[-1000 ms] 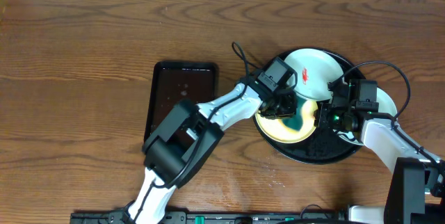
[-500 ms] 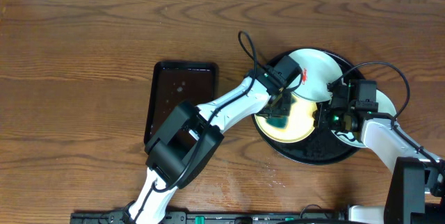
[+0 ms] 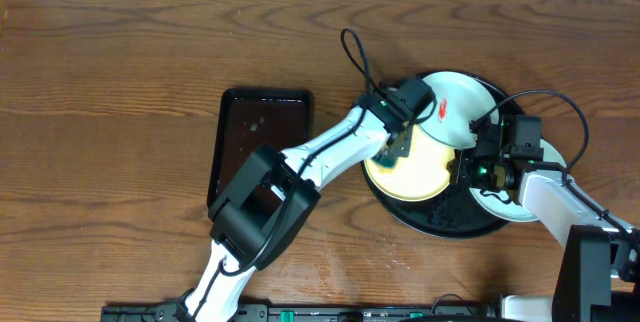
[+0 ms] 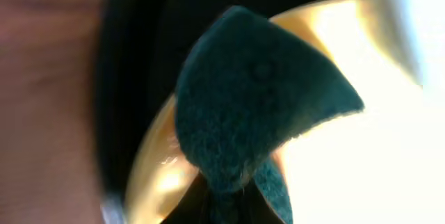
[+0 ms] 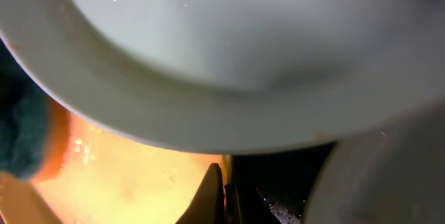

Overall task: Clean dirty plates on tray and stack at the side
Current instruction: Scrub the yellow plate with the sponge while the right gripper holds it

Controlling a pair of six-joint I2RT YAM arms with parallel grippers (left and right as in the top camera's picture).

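Left of the black round tray [image 3: 440, 224], apart from it on the table [image 3: 120, 82], lies a dark rectangular tray [image 3: 262, 142]. The left gripper [image 3: 403, 145] hangs over the round tray's left part, jaws clamped on a dark teal cloth [image 4: 257, 113] against the yellow plate [image 3: 420, 174]. A mint plate [image 3: 455, 107] with a red smear overlaps it at the tray's far side. At the tray's right, the right gripper [image 5: 221, 196] has its jaws together at the yellow plate's edge, beside another pale plate [image 5: 375, 175].
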